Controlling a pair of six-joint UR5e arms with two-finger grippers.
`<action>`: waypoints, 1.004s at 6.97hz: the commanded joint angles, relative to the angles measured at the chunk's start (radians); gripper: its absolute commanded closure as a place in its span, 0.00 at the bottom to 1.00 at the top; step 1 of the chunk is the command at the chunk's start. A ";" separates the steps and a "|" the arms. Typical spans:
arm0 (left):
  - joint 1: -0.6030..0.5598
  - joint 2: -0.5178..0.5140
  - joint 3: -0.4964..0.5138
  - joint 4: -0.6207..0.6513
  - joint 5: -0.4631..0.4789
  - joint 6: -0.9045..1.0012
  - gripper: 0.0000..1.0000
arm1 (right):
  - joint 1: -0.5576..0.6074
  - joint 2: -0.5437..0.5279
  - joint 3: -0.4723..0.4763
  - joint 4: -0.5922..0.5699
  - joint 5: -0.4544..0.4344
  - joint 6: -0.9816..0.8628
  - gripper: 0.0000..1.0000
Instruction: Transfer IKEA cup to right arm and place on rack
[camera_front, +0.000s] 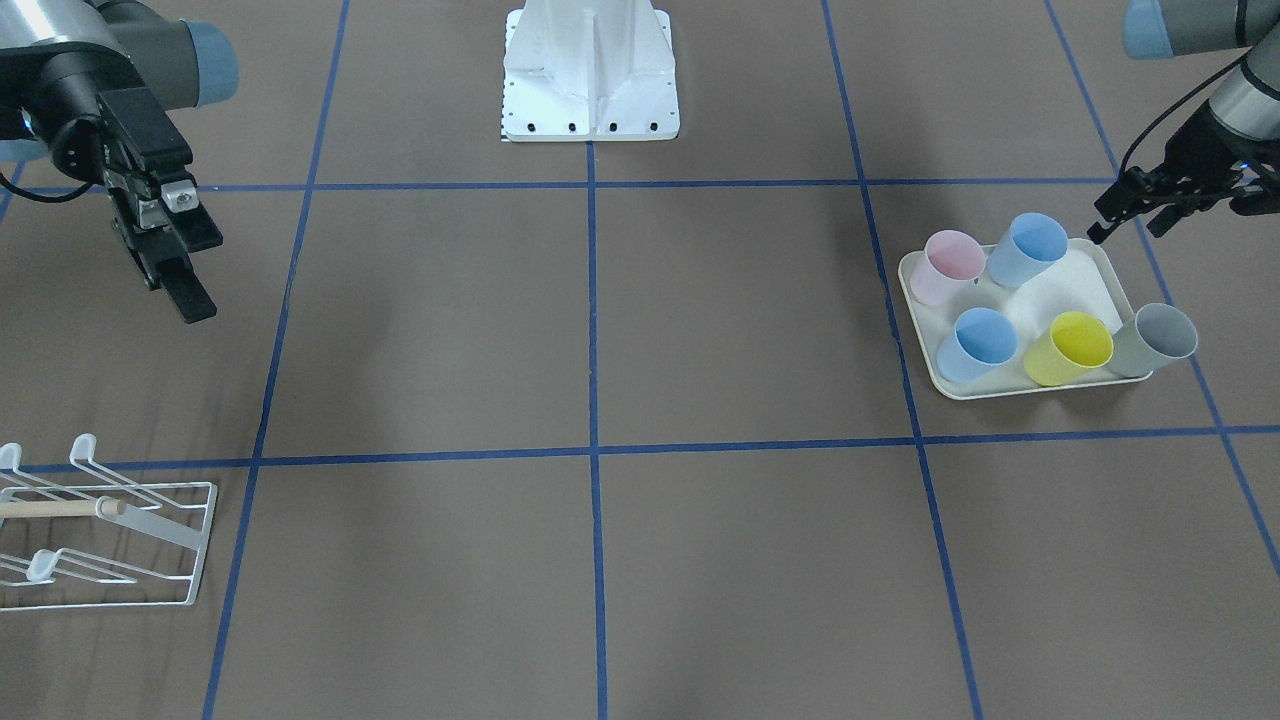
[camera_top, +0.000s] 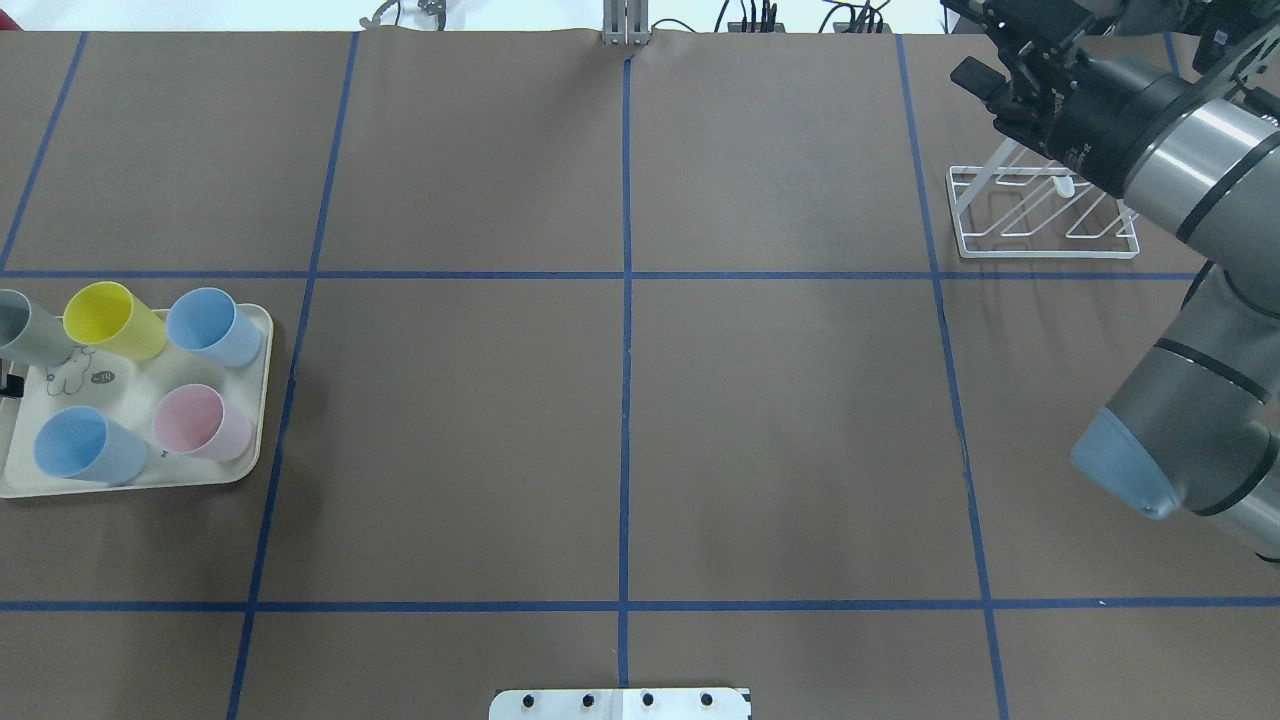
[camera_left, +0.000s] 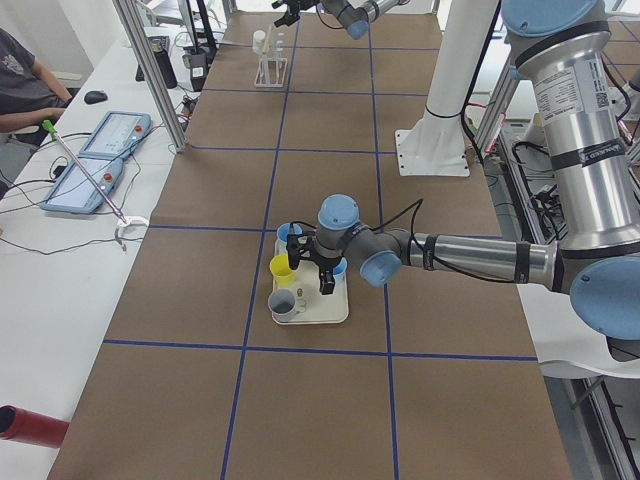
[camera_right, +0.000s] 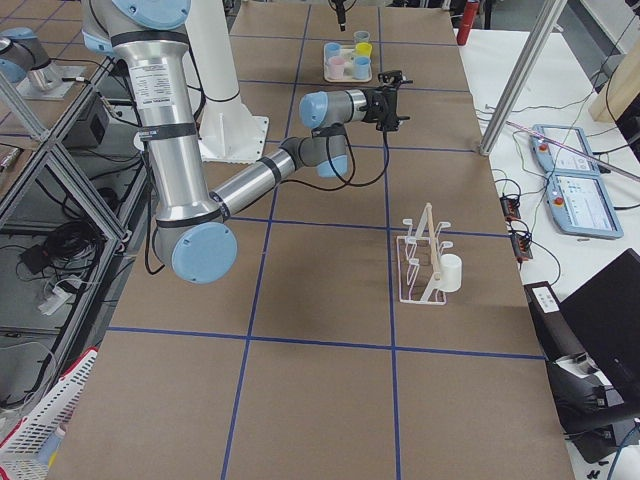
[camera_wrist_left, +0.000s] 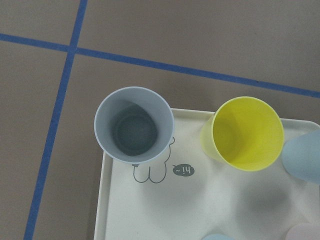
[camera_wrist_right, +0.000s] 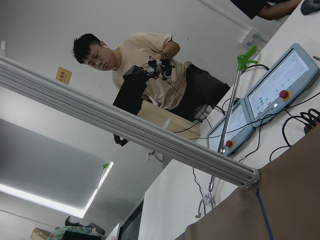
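Note:
Several IKEA cups stand on a cream tray (camera_front: 1065, 285): pink (camera_front: 950, 265), two blue (camera_front: 1030, 248) (camera_front: 978, 343), yellow (camera_front: 1070, 347) and grey (camera_front: 1155, 340). My left gripper (camera_front: 1128, 232) hangs open above the tray's robot-side edge, holding nothing. The left wrist view looks straight down on the grey cup (camera_wrist_left: 134, 125) and the yellow cup (camera_wrist_left: 247, 132); no fingers show there. The right arm's gripper (camera_front: 192, 270) is open and empty, raised on the robot's side of the white wire rack (camera_front: 110, 530). The rack (camera_right: 425, 265) carries a white cup (camera_right: 450, 272).
The white robot base (camera_front: 590, 70) stands at the middle of the table's robot side. Blue tape lines divide the brown table top. A person sits at a side bench with teach pendants (camera_right: 570, 190) beyond the rack end.

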 joint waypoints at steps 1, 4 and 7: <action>0.053 0.001 0.001 -0.006 0.002 -0.017 0.00 | -0.010 0.000 -0.003 0.007 0.000 0.001 0.00; 0.094 -0.005 0.032 -0.004 0.010 -0.013 0.03 | -0.016 0.000 -0.003 0.007 0.000 0.001 0.00; 0.116 -0.010 0.049 -0.001 0.010 -0.014 0.41 | -0.017 0.000 -0.001 0.007 0.000 0.001 0.00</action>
